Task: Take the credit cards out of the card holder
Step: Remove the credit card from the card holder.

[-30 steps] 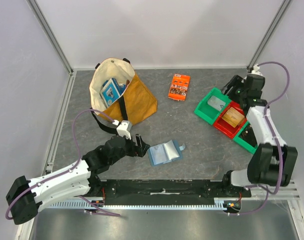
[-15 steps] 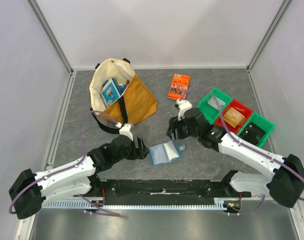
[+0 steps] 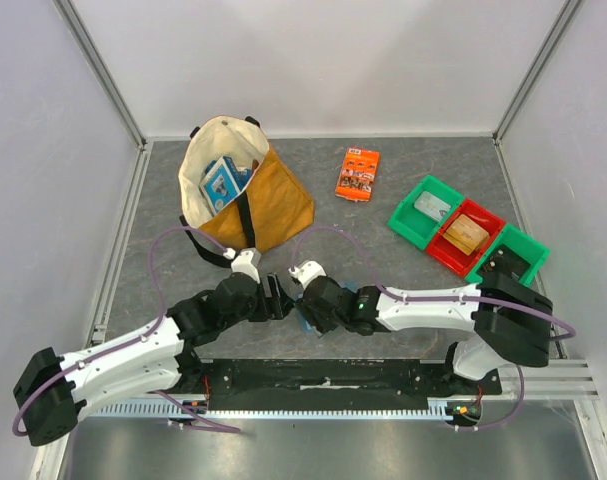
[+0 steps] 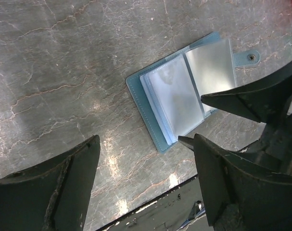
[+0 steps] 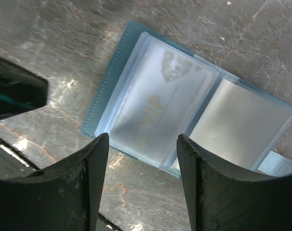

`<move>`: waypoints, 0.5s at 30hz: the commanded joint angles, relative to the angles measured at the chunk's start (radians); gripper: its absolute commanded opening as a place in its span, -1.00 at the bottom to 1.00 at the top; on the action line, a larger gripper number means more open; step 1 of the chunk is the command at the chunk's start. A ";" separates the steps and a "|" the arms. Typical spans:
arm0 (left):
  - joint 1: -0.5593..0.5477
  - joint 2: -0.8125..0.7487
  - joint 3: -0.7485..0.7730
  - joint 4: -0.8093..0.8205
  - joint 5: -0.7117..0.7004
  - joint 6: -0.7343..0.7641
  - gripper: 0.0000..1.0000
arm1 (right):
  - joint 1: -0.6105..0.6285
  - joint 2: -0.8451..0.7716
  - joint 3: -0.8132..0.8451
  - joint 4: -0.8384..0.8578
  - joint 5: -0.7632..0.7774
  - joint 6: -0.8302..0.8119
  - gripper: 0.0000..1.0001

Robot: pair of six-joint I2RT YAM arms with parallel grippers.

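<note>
Card holder (image 5: 184, 115), one, open flat on the grey surface (image 4: 64, 57), clear pockets up, one VIP-printed card (image 5: 155, 110) inside a pocket. Left pincer (image 4: 146, 154) spread beside it; right pincer (image 5: 141, 144) spread just above. Three bins: two green (image 3: 404, 222), one red (image 3: 445, 252) holding a tan item (image 3: 465, 233). One tote bag (image 3: 278, 205) holding a blue-and-white box (image 3: 221, 180).

The right end effector (image 5: 142, 144) has swung from the bins (image 3: 445, 254) across the surface (image 3: 368, 235) to hover over the open card holder (image 5: 136, 115).
</note>
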 commanded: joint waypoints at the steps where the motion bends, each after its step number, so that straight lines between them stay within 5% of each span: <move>1: 0.003 -0.025 -0.012 -0.005 -0.019 -0.041 0.67 | 0.005 0.038 0.022 0.037 0.068 0.011 0.29; 10: 0.003 0.002 -0.003 0.003 -0.003 -0.036 0.66 | 0.005 0.091 0.001 0.030 0.083 0.014 0.01; 15: 0.003 0.028 0.008 0.047 0.039 -0.029 0.66 | -0.002 0.074 -0.004 0.034 0.091 0.005 -0.52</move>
